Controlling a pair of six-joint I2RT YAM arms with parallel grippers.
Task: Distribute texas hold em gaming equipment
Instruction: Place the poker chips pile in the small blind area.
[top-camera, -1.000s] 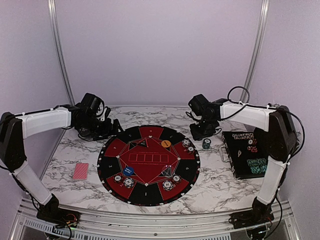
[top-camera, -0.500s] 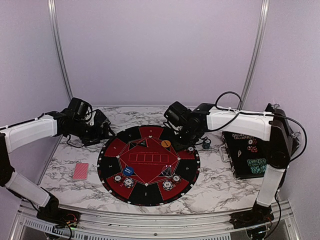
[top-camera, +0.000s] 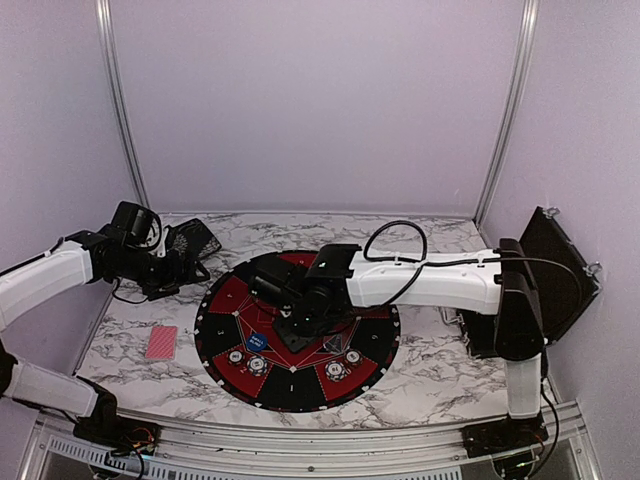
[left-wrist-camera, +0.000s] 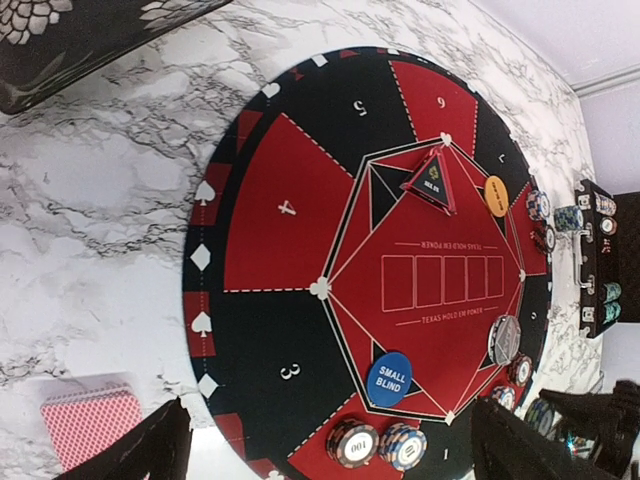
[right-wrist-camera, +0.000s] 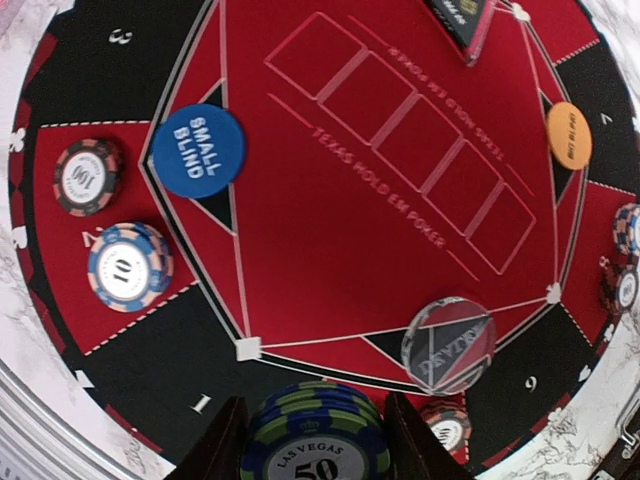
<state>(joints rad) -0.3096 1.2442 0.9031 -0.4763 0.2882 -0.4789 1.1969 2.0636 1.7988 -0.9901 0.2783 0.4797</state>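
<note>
Right jaws clamped on a green-and-blue striped chip stack (right-wrist-camera: 315, 430) marked 50, bottom centre of the right wrist view, over the mat's (right-wrist-camera: 330, 290) black rim sector. Blue SMALL BLIND disc (right-wrist-camera: 198, 151) upper left, orange disc (right-wrist-camera: 569, 135) upper right. Left jaws wide apart, empty. Red-backed cards (left-wrist-camera: 90, 425) lie on the tabletop (left-wrist-camera: 100, 200), lower left.

A stack of green and blue chips (right-wrist-camera: 315, 420) is pinched in the right gripper (right-wrist-camera: 315, 445), while a blue Small Blind disc (right-wrist-camera: 198, 151), an orange disc (right-wrist-camera: 568, 135) and striped chips (right-wrist-camera: 129, 267) lie flat on the round mat (right-wrist-camera: 380, 230), and the red-backed cards (top-camera: 160, 342) lie flat beside it.
</note>
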